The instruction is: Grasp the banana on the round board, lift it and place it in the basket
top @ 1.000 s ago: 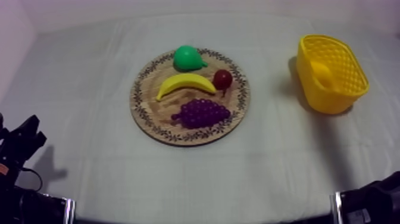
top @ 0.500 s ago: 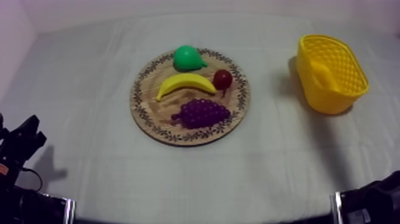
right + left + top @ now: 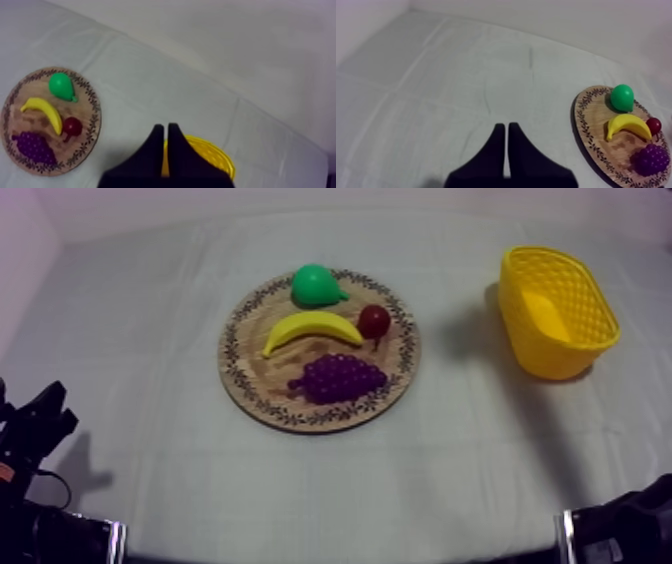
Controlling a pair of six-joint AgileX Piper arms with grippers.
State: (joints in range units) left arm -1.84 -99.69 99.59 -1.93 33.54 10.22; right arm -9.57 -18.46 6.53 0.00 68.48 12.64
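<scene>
At table centre: round wooden board point(image 3: 262, 393) with a patterned rim, flat on the grey-white cloth point(image 3: 150, 338).
Banana point(image 3: 312, 331): across the board's middle, arched back toward 12 o'clock, ends toward 8 and 3 o'clock; neither pincer holds it.
Pear point(image 3: 317, 285): green, at the board's 12 o'clock, just beside the banana's back.
Small red fruit point(image 3: 374, 320): at the board's 2 o'clock, by the banana's 3 o'clock end; touching or a hair apart, cannot tell.
Grapes point(image 3: 340, 378): purple bunch at the board's 5 o'clock, near the banana's inner curve, a strip of wood between.
Yellow basket point(image 3: 550, 353): upright, mouth up, at 3 o'clock from the board and well apart; cloth lies between.
Left gripper point(image 3: 506, 126): fingers together in a narrow wedge, nothing between them, over cloth; board at its 2 o'clock, well apart.
Right gripper point(image 3: 164, 127): fingers pressed together, nothing between them, over the basket's rim; board at its 10 o'clock.
Left arm point(image 3: 35, 428): low at the table's 8 o'clock.
Right arm point(image 3: 620, 528): low at the table's 4 o'clock.
</scene>
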